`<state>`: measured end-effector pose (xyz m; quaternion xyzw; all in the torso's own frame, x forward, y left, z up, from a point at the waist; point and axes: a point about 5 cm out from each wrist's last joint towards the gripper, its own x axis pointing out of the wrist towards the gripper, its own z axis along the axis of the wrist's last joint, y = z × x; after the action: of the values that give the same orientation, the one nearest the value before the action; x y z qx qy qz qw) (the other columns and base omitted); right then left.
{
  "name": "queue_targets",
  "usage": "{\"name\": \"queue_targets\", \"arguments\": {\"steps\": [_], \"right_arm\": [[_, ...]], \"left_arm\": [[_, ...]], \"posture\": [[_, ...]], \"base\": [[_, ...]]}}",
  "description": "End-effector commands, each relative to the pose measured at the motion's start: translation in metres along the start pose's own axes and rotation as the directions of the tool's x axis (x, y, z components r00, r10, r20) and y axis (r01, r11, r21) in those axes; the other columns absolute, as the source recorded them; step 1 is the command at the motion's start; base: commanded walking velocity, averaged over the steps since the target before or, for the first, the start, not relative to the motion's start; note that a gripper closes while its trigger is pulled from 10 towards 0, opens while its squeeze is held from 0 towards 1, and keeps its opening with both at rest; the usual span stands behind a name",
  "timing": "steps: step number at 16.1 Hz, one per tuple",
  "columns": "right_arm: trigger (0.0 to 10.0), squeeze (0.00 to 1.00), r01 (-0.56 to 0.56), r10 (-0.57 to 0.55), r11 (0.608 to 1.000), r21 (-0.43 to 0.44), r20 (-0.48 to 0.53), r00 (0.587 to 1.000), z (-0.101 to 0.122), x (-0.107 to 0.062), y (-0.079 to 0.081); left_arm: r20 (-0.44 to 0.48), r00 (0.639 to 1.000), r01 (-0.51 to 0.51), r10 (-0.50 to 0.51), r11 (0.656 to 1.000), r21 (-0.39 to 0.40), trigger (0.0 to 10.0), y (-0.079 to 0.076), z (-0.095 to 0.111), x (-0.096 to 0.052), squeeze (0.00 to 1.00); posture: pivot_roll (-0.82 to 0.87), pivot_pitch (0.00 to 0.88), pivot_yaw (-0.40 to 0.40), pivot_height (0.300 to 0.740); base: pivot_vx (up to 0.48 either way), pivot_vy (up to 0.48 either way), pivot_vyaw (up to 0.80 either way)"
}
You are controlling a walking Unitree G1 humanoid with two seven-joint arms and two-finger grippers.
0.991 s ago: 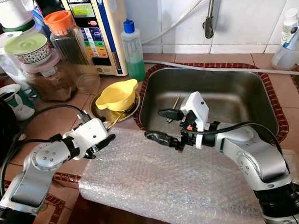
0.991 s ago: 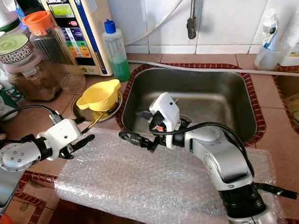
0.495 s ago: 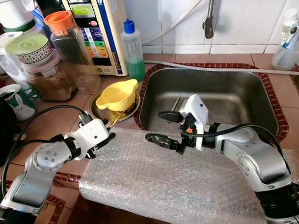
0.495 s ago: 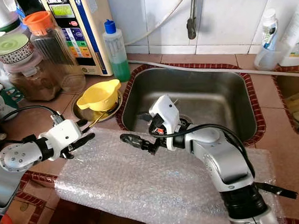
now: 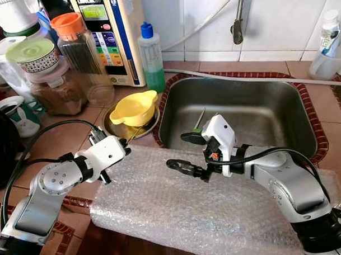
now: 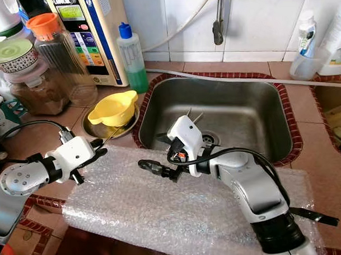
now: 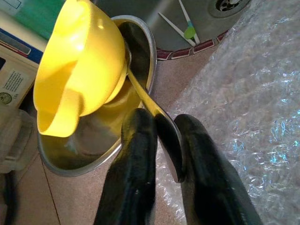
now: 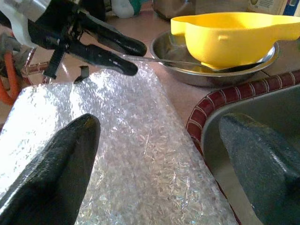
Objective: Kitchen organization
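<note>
Since a second ago, the left tool [image 7: 161, 140] has stayed nearly in place and closed its two fingers on the handle of a metal spoon [image 7: 152, 110]. This spoon rests in a steel dish [image 5: 110, 123] under a yellow bowl [image 5: 134, 108], on the tiled surface [image 5: 59, 137] at about ten o'clock from the sink [image 5: 259, 105]. Meanwhile the right tool [image 5: 188, 152] has dropped lower; it hangs wide open, holding nothing, over the bubble wrap [image 5: 207, 204] at the sink's near edge.
</note>
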<state>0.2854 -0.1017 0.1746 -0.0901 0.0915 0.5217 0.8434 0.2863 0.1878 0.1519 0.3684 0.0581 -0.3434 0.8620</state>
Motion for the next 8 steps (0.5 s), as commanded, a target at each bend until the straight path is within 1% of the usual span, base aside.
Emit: {"name": "queue_targets", "arguments": {"steps": [1, 8], "right_arm": [[10.0, 0.0, -0.02, 0.02, 0.999, -0.034, 0.0, 1.0, 0.0022, 0.0012, 0.0043], [10.0, 0.0, -0.015, 0.015, 0.999, -0.043, -0.005, 1.0, 0.001, 0.0006, 0.0033]], "left_arm": [[-0.001, 1.0, 0.012, -0.012, 1.0, 0.003, 0.0, 0.0003, -0.0006, 0.0008, 0.0], [-0.004, 1.0, 0.007, -0.007, 1.0, 0.012, 0.0, 0.0029, -0.0001, -0.0002, 0.0]], "posture": [[-0.19, 0.11, 0.135, 0.74], [-0.19, 0.11, 0.136, 0.74]], "base": [[0.0, 0.0, 0.0], [0.0, 0.0, 0.0]]}}
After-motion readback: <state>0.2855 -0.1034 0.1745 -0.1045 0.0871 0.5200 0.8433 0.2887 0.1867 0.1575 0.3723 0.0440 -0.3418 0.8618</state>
